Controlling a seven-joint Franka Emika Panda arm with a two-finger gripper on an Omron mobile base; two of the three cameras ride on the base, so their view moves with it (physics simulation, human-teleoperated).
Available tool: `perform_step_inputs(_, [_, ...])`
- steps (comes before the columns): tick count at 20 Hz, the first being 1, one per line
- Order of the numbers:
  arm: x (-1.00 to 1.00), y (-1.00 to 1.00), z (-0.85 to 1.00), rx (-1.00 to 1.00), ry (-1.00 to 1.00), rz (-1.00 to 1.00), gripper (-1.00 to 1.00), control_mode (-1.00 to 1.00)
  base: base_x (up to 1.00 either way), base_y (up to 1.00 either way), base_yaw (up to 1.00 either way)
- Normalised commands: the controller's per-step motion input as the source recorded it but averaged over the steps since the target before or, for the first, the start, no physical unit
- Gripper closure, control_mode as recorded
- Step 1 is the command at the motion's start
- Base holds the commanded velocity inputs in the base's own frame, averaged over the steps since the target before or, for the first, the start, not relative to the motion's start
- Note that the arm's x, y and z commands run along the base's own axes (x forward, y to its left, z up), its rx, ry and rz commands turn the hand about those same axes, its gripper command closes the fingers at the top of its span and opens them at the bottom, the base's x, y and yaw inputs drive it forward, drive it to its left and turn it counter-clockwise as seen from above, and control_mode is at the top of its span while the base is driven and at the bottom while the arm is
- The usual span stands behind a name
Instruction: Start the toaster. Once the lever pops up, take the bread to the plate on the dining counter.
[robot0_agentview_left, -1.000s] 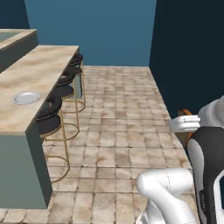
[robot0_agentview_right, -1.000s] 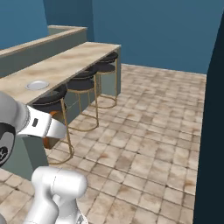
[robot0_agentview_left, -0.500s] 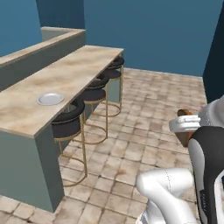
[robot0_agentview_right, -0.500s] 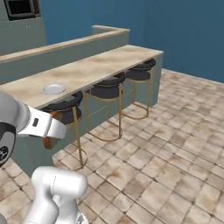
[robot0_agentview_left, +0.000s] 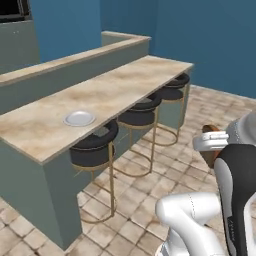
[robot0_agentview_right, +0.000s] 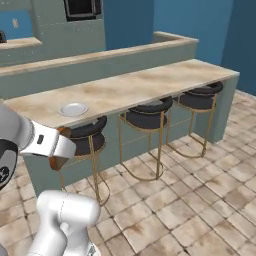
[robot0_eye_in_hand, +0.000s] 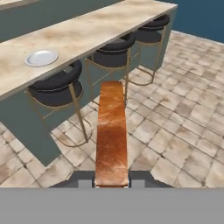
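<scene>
Bread held in the jaws above the tiled floor, out in front of the dining bench.

The jaws are closed on the bread (robot0_eye_in_hand: 112, 133), which sticks out edge-on from between them, its brown crust facing the hand camera; from the left base view the bread (robot0_agentview_left: 212, 131) shows as a brown edge at the end of the white arm, and from the right base view the bread (robot0_agentview_right: 57, 161) peeks out below the wrist. The plate (robot0_agentview_left: 79, 118) lies flat on the dining bench (robot0_agentview_left: 130, 90), near its closer end and just above the nearest of three black stools (robot0_agentview_left: 92, 145) tucked under the bench edge. The bread is well apart from the plate, off the bench on the stool side. A raised ledge (robot0_agentview_right: 100, 57) runs along the far side of the bench.
</scene>
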Motion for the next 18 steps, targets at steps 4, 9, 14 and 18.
perform_step_inputs(4, [0.0,0.0,0.0,0.0,0.0,0.0,1.0,1.0,0.6,-0.46,0.51])
perform_step_inputs(9, [0.0,0.0,0.0,0.0,0.0,0.0,1.0,1.0,0.46,-0.23,0.53])
perform_step_inputs(14, [0.0,0.0,0.0,0.0,0.0,0.0,1.0,1.0,0.44,-0.14,0.51])
perform_step_inputs(18, [0.0,0.0,0.0,0.0,0.0,0.0,1.0,1.0,0.51,-0.32,0.48])
